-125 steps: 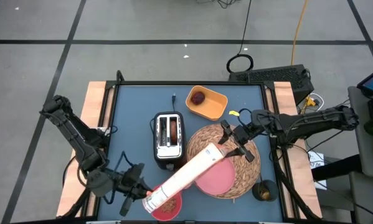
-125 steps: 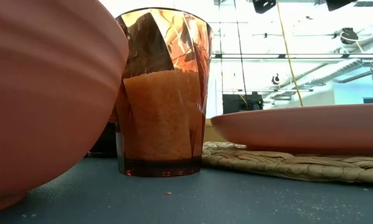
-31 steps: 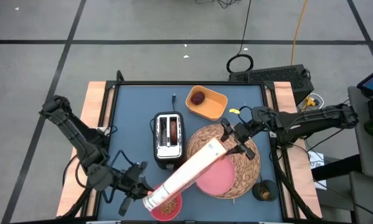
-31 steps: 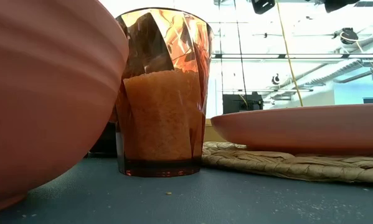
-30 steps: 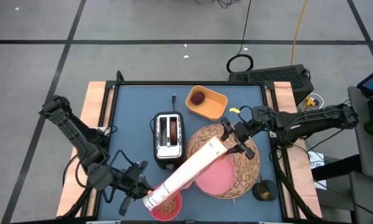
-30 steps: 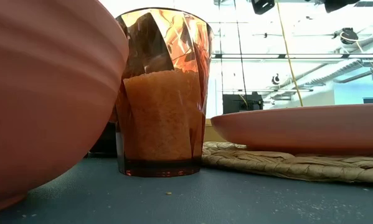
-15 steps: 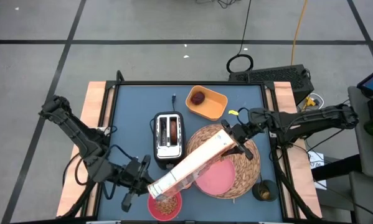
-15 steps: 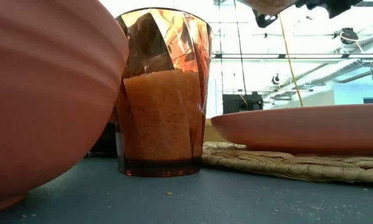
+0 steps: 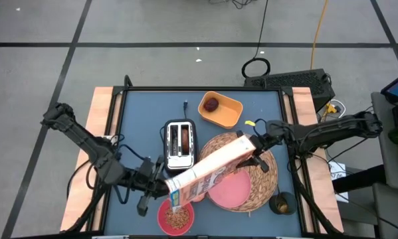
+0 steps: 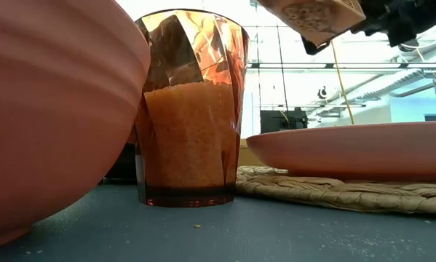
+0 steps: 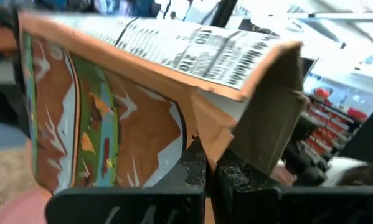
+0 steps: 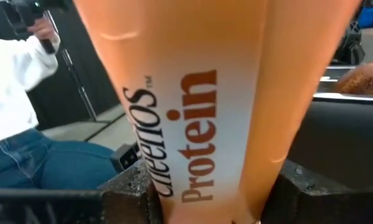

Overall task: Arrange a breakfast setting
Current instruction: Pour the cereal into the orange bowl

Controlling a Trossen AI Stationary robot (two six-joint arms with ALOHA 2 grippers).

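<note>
A long orange cereal box (image 9: pixel 210 169) hangs slanted over the woven placemat (image 9: pixel 262 174) and the flat pink plate (image 9: pixel 230 191), held at both ends. My left gripper (image 9: pixel 164 188) is shut on its open end, just beyond the pink bowl (image 9: pixel 175 218), which holds cereal. My right gripper (image 9: pixel 252 147) is shut on its closed end. The dark-red fruit (image 9: pixel 212 104) lies in an orange dish (image 9: pixel 225 113) at the far side. Brown bread (image 9: pixel 185 139) sticks out of the toaster's slots. My left gripper pinches a torn cardboard flap at a corner of the box's open end (image 11: pixel 205 134) between its two shut fingers (image 11: pixel 195 165). It comes level from the table's left. That end hangs clear, above the bowl's far rim. My right gripper holds the box's closed end (image 12: pixel 198 155) between its two fingers (image 12: pixel 133 190), one on each broad face. It comes level from the table's right, along the box's length. The box is lifted clear of the placemat.
A silver and black toaster (image 9: pixel 180 147) stands left of the placemat, close under the box. A faceted glass with an orange filling (image 9: pixel 282 204) stands between the bowl and the plate. In the low view the bowl (image 10: pixel 50 109), the glass (image 10: pixel 191 109) and the plate (image 10: pixel 356 149) fill the front.
The box has rolled about its length: its white side faced up, and now its printed face shows. My left gripper has gone up and toward the far edge, drawing the open end back off the bowl. My right gripper has sunk with the closed end.
</note>
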